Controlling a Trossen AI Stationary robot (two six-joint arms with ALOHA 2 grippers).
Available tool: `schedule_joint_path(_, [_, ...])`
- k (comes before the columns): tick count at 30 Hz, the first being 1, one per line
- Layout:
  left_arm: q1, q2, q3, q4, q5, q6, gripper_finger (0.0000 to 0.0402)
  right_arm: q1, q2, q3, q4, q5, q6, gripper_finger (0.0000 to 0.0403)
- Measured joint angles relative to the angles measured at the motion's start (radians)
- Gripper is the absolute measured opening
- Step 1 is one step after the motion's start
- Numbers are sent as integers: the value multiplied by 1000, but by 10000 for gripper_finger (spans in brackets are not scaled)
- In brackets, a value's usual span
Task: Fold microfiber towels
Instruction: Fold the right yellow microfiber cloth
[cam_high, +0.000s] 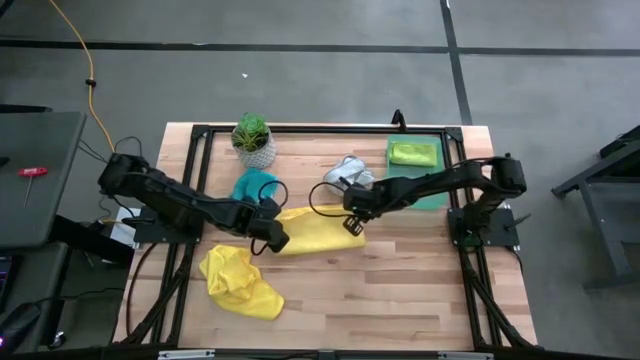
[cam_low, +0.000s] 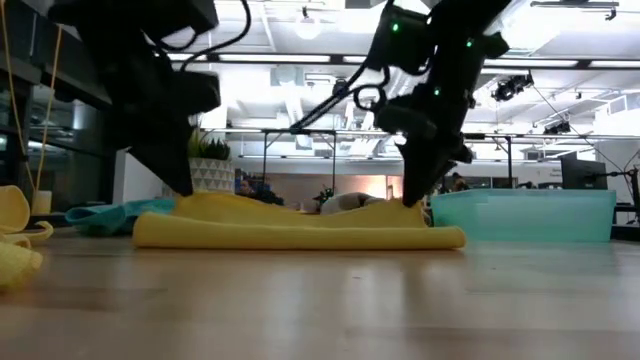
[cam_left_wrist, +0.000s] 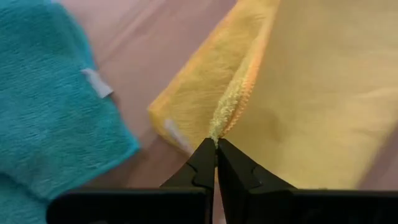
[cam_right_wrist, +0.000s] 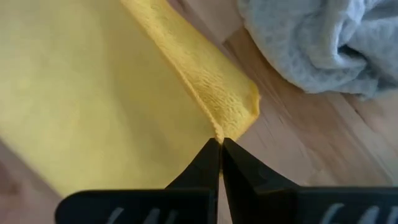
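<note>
Centrally we see the left gripper (cam_high: 277, 238) and right gripper (cam_high: 353, 224) each pinching an end of the folded yellow towel (cam_high: 318, 232).

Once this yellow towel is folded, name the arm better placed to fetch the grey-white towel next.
Probably the right. The right gripper, shut on the flat yellow towel, sits just below the grey-white towel. The left gripper pinches the towel's opposite end, farther away, nearer the teal towel.
</note>
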Motion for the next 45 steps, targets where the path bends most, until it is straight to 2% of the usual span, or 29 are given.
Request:
schedule_joint_path(6, [40,6,-1,0,-56,0,0,-19,26,0,22,-1,4,0])
schedule_joint_path(18, [73,6,-1,-15,-63,9,17,-21,26,0,39,29,28,6])
schedule_joint_path(22, [74,6,-1,-86,-102,-4,34,-27,26,0,59,43,26,44])
schedule_joint_path(28, [99,-14,-1,-203,-139,-4,76,-55,23,0,59,81,20,138])
schedule_joint_path(32, [123,-38,-1,-216,-142,53,114,-79,0,0,61,74,-23,190])
schedule_joint_path(35, [141,-70,12,-239,-141,104,143,-87,-36,0,47,71,-64,210])
schedule_joint_path(38, [149,-115,25,-257,-111,140,167,-82,-84,0,48,28,-129,215])
schedule_joint_path(40, [137,-152,23,-240,-68,177,180,-71,-113,0,60,-43,-179,215])
schedule_joint_path(45, [35,-221,-31,-90,45,305,192,0,-143,1,70,-184,-299,216])
